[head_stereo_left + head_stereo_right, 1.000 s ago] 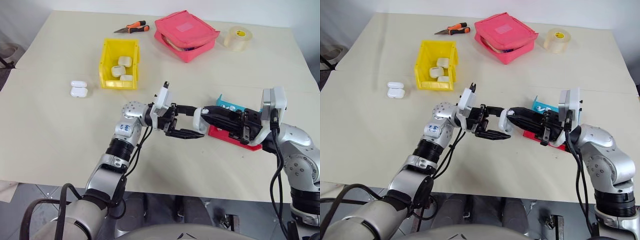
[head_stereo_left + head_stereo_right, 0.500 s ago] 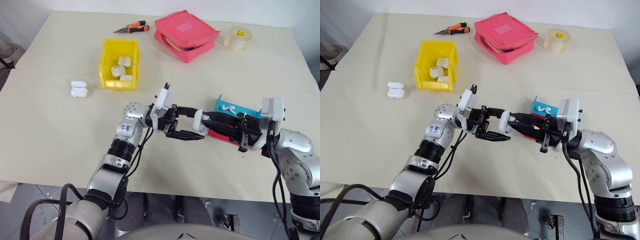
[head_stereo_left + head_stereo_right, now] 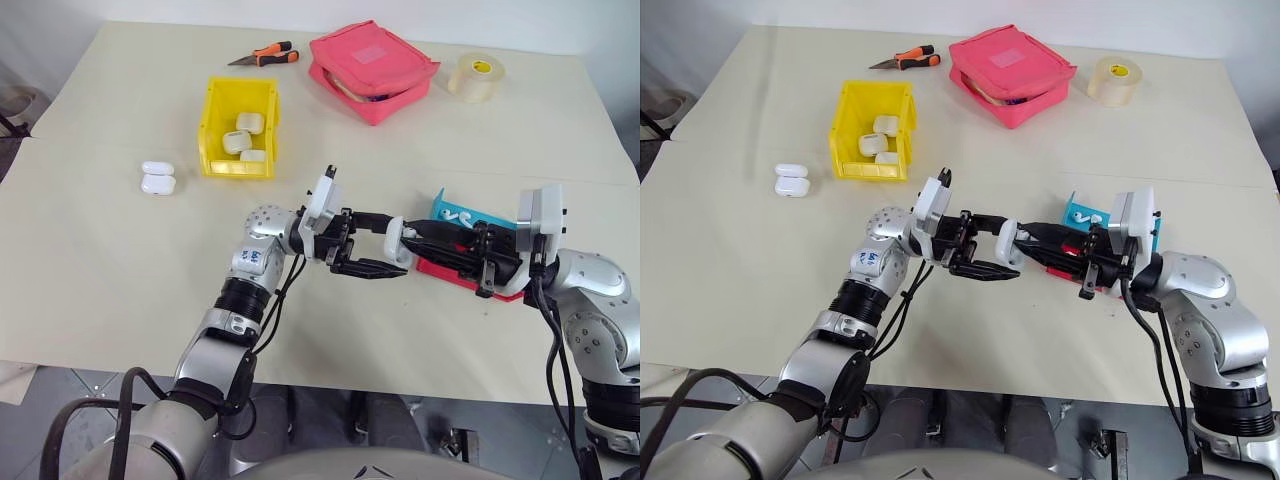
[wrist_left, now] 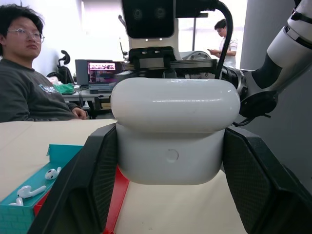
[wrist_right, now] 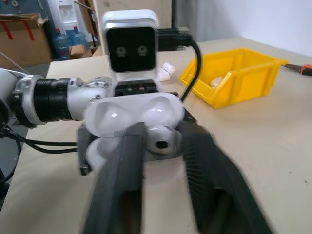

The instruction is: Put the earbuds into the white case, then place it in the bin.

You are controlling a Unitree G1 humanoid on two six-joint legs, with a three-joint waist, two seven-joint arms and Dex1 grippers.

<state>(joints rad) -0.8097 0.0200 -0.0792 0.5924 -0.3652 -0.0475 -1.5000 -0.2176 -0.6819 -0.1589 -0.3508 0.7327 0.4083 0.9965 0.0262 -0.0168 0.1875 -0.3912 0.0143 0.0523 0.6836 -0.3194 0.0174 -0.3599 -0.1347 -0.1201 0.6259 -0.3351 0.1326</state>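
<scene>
Furthest left I see one spare case (image 3: 157, 178) lying open on the table (image 3: 90, 260), then the bin (image 3: 215, 110), which already holds a few white cases. Mid-table, my left gripper (image 3: 368, 244) is clamped on the white case (image 4: 173, 131), its black fingers (image 4: 97, 175) flat against both sides of the lower body. The case is off the table, between the two hands. My right gripper (image 5: 163, 146) meets it from the other side, fingertips close together around an earbud at the open case's body; I cannot tell whether they bear on it. Just behind that hand, other earbuds (image 3: 457, 214) lie loose in the teal tray (image 3: 445, 205) that sits beside a red tray (image 3: 450, 272).

I judge the case light, rigid and slippery, so I would hold the flat sides low and leave the hinge free. The earbuds look tiny and smooth; I would pinch the stem.
</scene>
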